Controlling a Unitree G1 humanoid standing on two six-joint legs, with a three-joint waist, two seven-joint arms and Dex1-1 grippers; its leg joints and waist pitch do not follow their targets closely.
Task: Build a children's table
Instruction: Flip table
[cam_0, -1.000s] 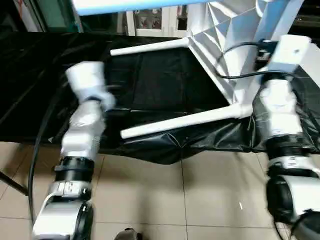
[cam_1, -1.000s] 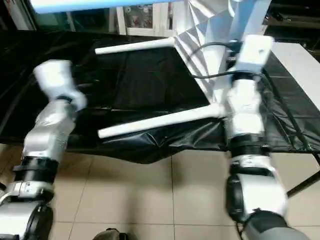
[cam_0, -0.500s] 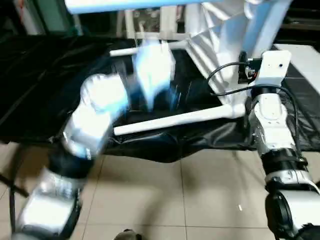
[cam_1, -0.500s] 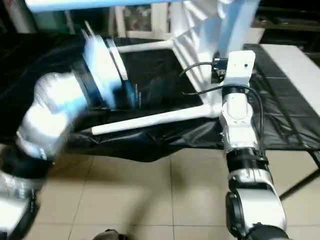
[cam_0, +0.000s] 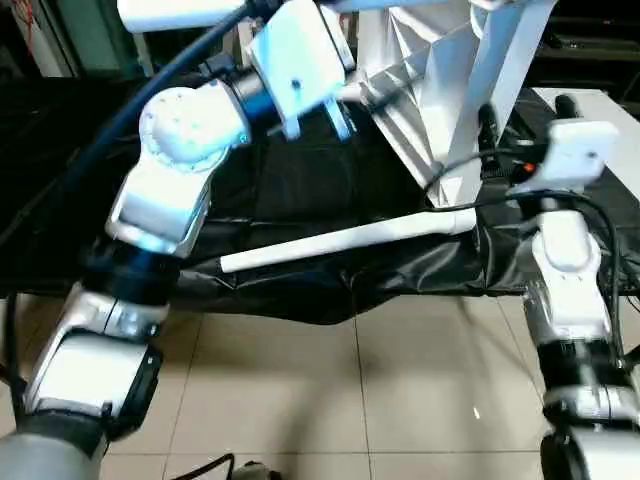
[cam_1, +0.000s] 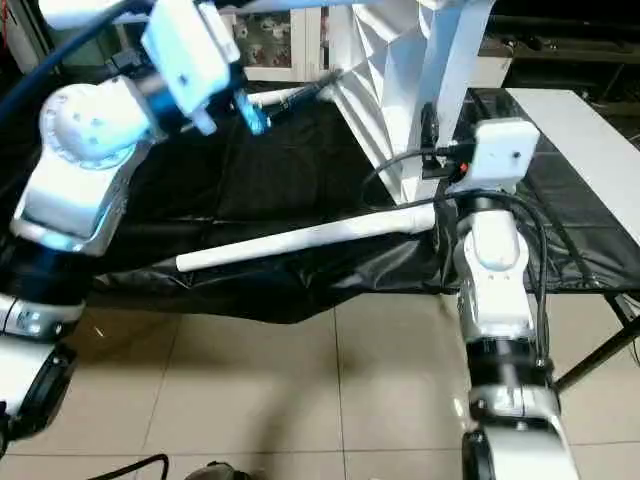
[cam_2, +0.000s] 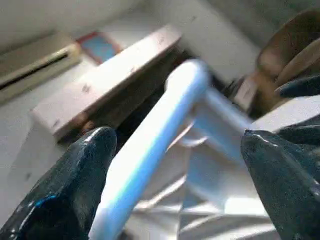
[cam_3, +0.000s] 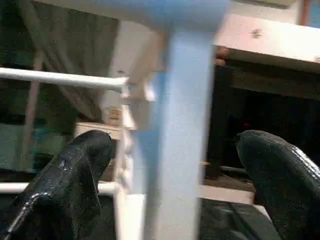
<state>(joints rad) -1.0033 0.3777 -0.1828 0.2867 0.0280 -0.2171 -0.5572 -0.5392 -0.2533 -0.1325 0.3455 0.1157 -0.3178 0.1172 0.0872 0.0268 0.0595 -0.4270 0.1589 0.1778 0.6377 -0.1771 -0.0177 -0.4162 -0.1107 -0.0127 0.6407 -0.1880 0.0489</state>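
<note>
the tabletop (cam_0: 430, 90) stands on edge on the black-covered work surface (cam_0: 300, 190), ribbed underside facing left. nearest, one leg (cam_0: 345, 240) runs level from the tabletop's lower corner out to the left along the front part of the work surface. the right gripper (cam_3: 175, 170) sits just beside that corner, jaws spread wide, straddling the tabletop's upright white edge (cam_3: 182, 125) without touching it. farther along the tabletop, the left gripper (cam_2: 175, 165) is raised near its upper part, jaws released, a white tubular leg (cam_2: 150, 150) between the fingers (cam_2: 75, 185), not clamped.
</note>
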